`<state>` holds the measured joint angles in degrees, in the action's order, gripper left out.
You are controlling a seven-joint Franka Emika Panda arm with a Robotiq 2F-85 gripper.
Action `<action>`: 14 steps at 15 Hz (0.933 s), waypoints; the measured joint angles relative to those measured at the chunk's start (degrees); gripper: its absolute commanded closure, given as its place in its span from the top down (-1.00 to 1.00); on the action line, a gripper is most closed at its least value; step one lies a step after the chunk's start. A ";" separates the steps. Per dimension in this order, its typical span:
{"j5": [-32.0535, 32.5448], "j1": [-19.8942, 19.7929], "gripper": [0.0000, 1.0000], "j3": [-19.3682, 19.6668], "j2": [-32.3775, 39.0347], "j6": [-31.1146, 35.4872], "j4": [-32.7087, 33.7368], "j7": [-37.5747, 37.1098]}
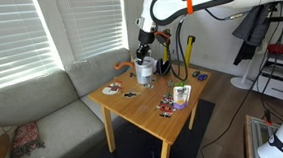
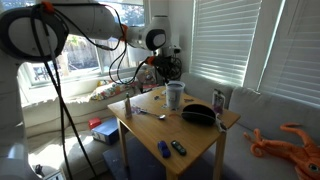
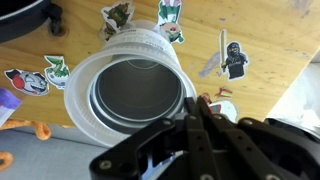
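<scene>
My gripper (image 1: 145, 52) grips the rim of a tall white cup (image 1: 144, 72) that stands upright on the wooden table (image 1: 143, 107). In the wrist view the two black fingers (image 3: 196, 108) are pressed together, with the cup's thin rim between them. Their tips are on the cup's near rim (image 3: 85, 95). I look straight down into the empty cup. In an exterior view the cup (image 2: 175, 95) stands mid-table and the gripper (image 2: 168, 66) is right over it.
A black zip case (image 2: 198, 114), a spoon (image 2: 150, 113) and a small pouch (image 2: 219, 100) lie near the cup. Stickers (image 3: 234, 58) dot the tabletop. A small pouch (image 1: 181, 94) stands near the front edge. A grey sofa (image 1: 43, 106) adjoins the table.
</scene>
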<state>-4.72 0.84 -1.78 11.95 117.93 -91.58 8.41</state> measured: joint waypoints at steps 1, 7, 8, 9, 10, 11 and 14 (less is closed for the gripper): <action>-0.66 -0.20 -0.98 0.00 -0.12 -0.82 0.26 0.07; -14.53 -5.56 -0.98 0.82 -1.57 -6.68 0.27 5.30; -17.77 -6.74 -0.98 1.15 -1.59 -7.31 0.16 6.50; -21.20 -7.94 -0.98 1.47 -1.59 -7.98 0.02 7.71; -24.47 -8.96 -0.98 1.81 -1.56 -8.61 -0.21 8.77; -27.66 -9.87 -0.98 2.09 -1.55 -9.14 -0.58 9.71; -36.24 -11.77 -0.98 2.84 -1.38 -10.88 -2.07 11.94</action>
<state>-40.96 -10.93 1.06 10.56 107.05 -93.66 20.35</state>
